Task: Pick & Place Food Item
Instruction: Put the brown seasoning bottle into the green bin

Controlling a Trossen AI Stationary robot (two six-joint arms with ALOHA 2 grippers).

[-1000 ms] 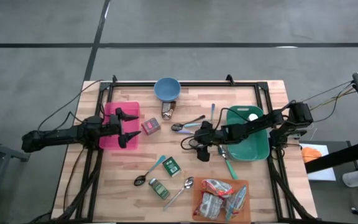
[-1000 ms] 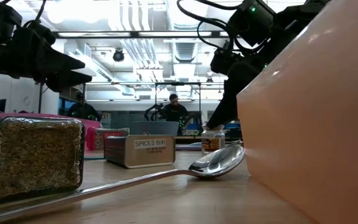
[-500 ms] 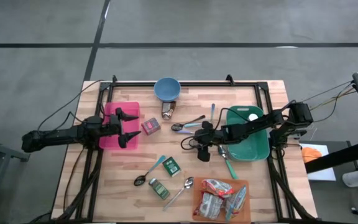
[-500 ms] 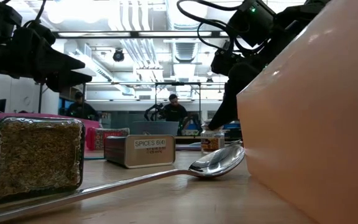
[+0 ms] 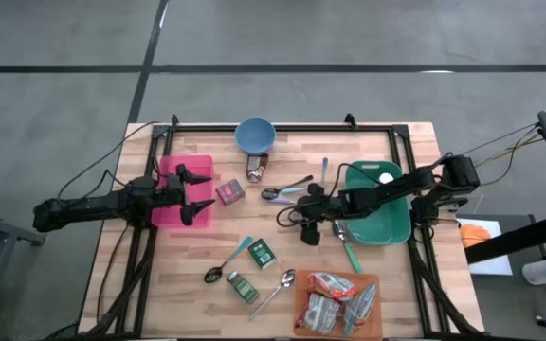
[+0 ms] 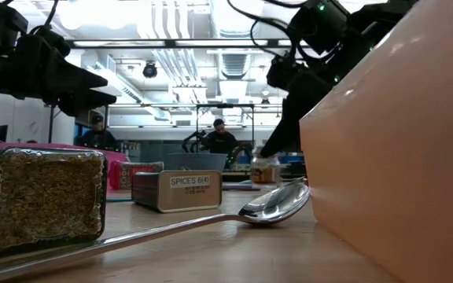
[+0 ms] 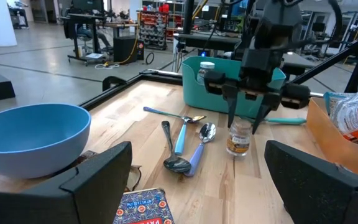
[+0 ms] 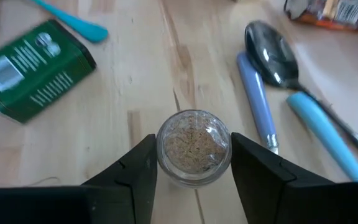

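On the wooden surface [image 5: 368, 260], the biggest things are the green bin [image 5: 379, 201] at the right and the pink tray [image 5: 167, 201] at the left, with a blue bowl [image 5: 254, 135] at the far edge and an orange tray of packaged food [image 5: 335, 301] at the near edge. Between them lie spoons, a green spice tin [image 8: 36, 70] and other small tins.

From where I stand, the right arm reaches out from the green bin toward the middle of the surface. Its right hand [image 8: 193, 163] is down over a small glass spice jar [image 8: 193, 148], which is held upright just off the wood beside a cluster of spoons [image 7: 188, 138]. One finger sits on each side of the jar, right at the glass and about half closed; they look to be pinching it, and the jar has just left the wood.

The left hand [image 5: 190, 195] hangs wide open and empty over the pink tray, waiting.

So I take this as the grasp step, the pick barely made. Next it needs a further straight lift clear of the spoons before carrying the jar off; which container is meant I cannot tell.
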